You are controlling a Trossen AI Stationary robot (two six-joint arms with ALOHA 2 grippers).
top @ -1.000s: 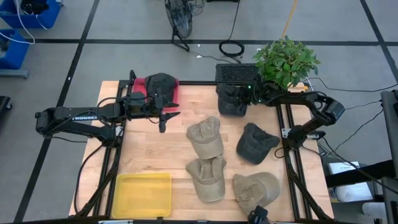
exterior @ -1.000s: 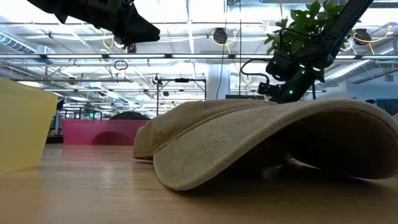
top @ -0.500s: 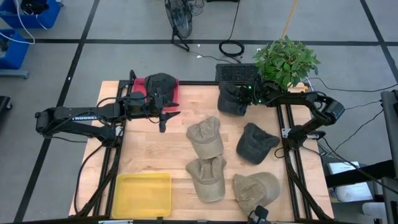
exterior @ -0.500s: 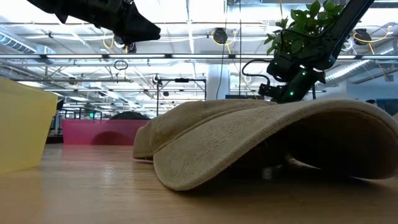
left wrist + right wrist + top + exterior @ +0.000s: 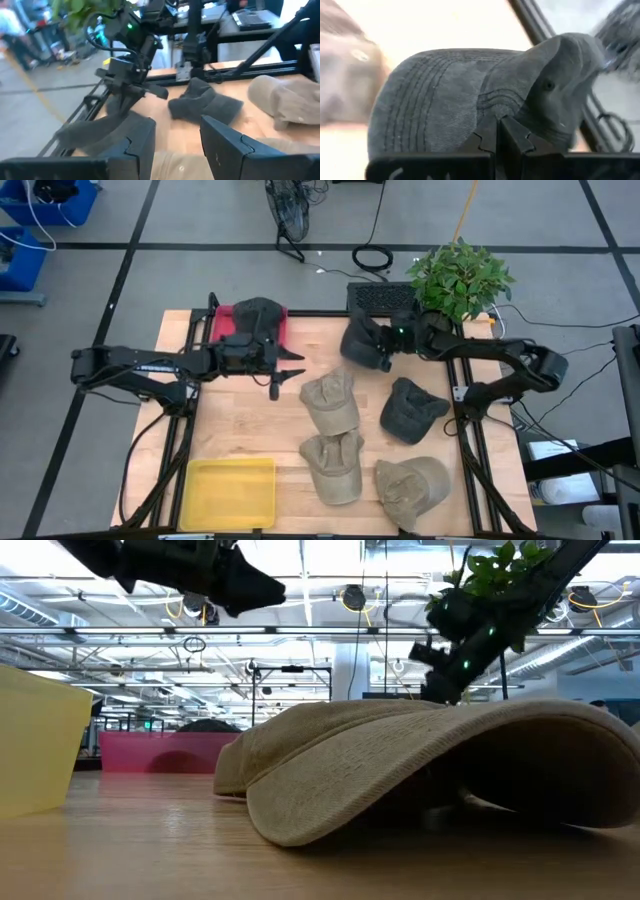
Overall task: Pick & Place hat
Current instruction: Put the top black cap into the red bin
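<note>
The dark grey hat is pinched in my right gripper, near the far edge of the table, in front of the black box and the potted plant; my wrist view shows my two fingers pressed together on its cloth, with the cap bunched up just past them. Nearer the middle lie the others: a second dark hat toward the right rail, and three tan hats, one at the centre, one just in front of it, and one at the near right corner. My left gripper hangs over bare wood left of the centre tan hat, fingers parted around nothing. Behind it, at the far left, a dark hat rests on the red tray. The yellow tray sits at the near left corner.
</note>
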